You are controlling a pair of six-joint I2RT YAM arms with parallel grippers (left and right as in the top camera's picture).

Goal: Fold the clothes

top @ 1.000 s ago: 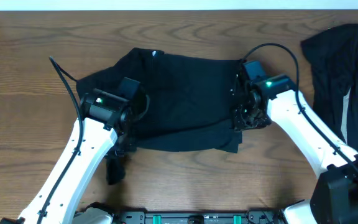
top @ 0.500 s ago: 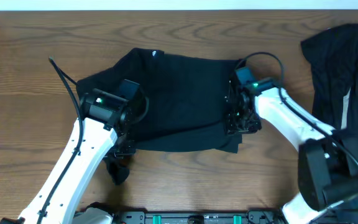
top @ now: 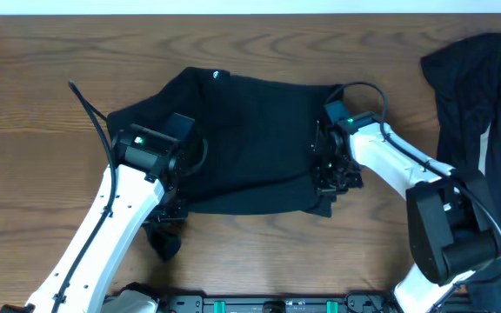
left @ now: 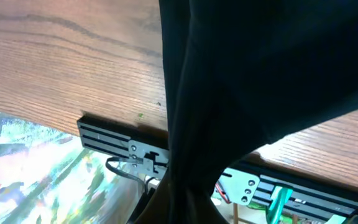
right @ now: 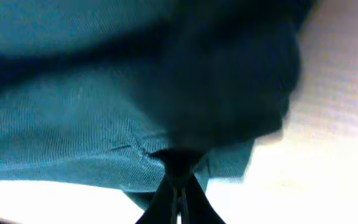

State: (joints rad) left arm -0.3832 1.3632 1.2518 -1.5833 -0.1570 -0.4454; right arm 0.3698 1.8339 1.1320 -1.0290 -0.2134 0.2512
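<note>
Seen from overhead, the clothes [top: 250, 130] lay spread in the middle of the wooden table [top: 42, 104], a black garment with its long axis running left to right. My left gripper [top: 169, 216] sat at the near left corner of the fabric. Its fingers were hidden in its wrist view, but black cloth ran straight down to where they sit, so I judged it clamped on that corner. My right gripper [top: 327, 181] was at the near right corner. Its wrist view showed the two fingers pressed together with a bunched fold pinched at their tips.

The near hem stretched between the two grippers, each at its own end. The body of the garment lay beyond both, toward the far edge of the table. I judged that hem would be drawn toward me. A second dark garment [top: 472, 78] lay well apart at the far right.
</note>
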